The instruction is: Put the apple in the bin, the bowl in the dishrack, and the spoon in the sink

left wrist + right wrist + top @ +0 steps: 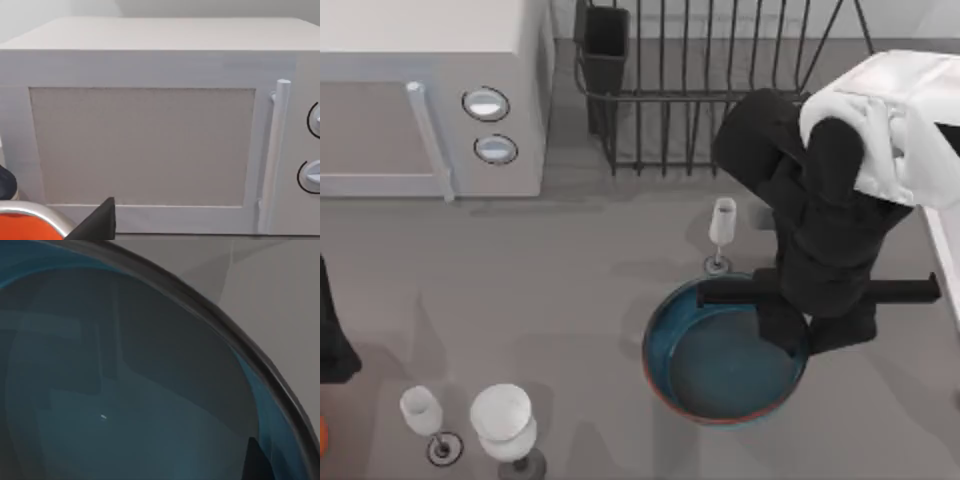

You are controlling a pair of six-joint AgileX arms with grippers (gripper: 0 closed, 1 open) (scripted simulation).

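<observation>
Nearest the camera's lower edge in the top view, two clear stemmed glasses stand side by side on the grey tabletop (570, 250) at the left: a small wine glass (423, 415) and, just beside it, a wider goblet (504, 420). To their right sits the bowl (720, 370), glossy blue inside with a thin reddish-brown rim, upright on the tabletop. The right pincer (785, 335) is lowered over the bowl's right-hand rim, its dark body covering that edge; I cannot tell whether its fingers are apart or closed on the rim. The right wrist view looks straight into the blue interior of the bowl, with its dark rim curving across and grey tabletop beyond. Just behind the bowl stands a slim flute glass (721, 225), apart from the rim. The left arm (332, 330) is parked at the left edge of the tabletop; its pincer's state cannot be told. Farther back, the white microwave (430, 90) with two round knobs occupies the far left, and the black wire dishrack (720, 70) with its dark utensil cup stands at the far middle. The pale rim of the sink (945, 250) runs along the right edge.
</observation>
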